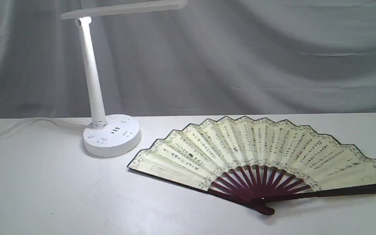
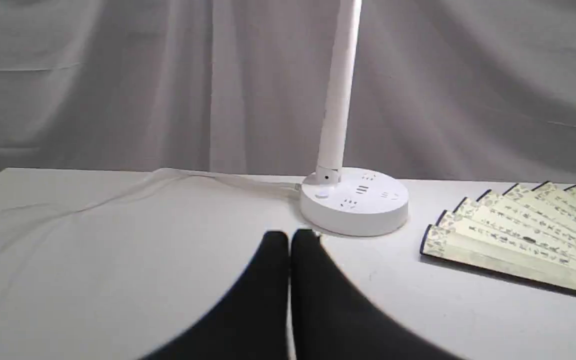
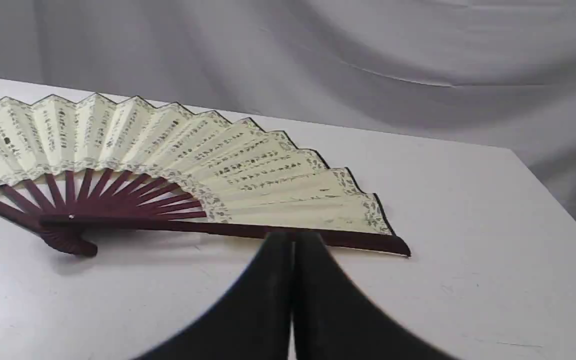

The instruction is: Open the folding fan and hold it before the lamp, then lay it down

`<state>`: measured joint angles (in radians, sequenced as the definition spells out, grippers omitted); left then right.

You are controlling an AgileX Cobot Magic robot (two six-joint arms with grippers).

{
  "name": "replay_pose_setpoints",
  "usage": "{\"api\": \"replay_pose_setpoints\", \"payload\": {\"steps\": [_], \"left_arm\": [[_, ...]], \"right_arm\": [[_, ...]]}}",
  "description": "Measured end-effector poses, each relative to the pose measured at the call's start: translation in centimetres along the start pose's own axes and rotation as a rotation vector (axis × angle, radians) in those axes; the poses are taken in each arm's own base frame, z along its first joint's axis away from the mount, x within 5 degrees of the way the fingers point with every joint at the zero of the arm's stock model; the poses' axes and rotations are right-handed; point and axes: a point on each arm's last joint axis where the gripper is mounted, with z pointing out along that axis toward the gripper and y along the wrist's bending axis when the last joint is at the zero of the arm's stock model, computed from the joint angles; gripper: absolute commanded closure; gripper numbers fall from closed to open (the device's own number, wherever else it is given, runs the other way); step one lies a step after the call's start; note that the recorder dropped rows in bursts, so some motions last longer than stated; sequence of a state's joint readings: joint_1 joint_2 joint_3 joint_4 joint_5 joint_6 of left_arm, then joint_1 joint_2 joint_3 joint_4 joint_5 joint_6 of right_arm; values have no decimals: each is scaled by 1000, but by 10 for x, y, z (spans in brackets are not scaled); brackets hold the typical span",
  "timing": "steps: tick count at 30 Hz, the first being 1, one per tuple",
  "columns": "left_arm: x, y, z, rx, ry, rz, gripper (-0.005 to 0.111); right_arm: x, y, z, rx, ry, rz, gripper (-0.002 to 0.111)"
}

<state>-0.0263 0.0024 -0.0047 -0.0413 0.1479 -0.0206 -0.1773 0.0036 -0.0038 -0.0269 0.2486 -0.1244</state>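
One white table is holding everything. The folding fan is lying flat and wide open on it, near the lamp. Grabbing its thin paper could be tearing it. Its long side is running left to right, with its pleats pointing at the curtain. The left gripper and right gripper are both pinching together on nothing.

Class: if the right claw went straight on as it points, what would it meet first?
Probably the grey curtain at the back, beyond the shut right claw; depth is unclear.
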Motion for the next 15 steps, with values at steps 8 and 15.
{"api": "replay_pose_setpoints", "payload": {"steps": [8,15], "left_arm": [[1,0,0,0,9,0,107],[1,0,0,0,9,0,107]], "right_arm": [[0,0,0,-2,0,9,108],[0,1,0,-7,-1,28,108]]}}
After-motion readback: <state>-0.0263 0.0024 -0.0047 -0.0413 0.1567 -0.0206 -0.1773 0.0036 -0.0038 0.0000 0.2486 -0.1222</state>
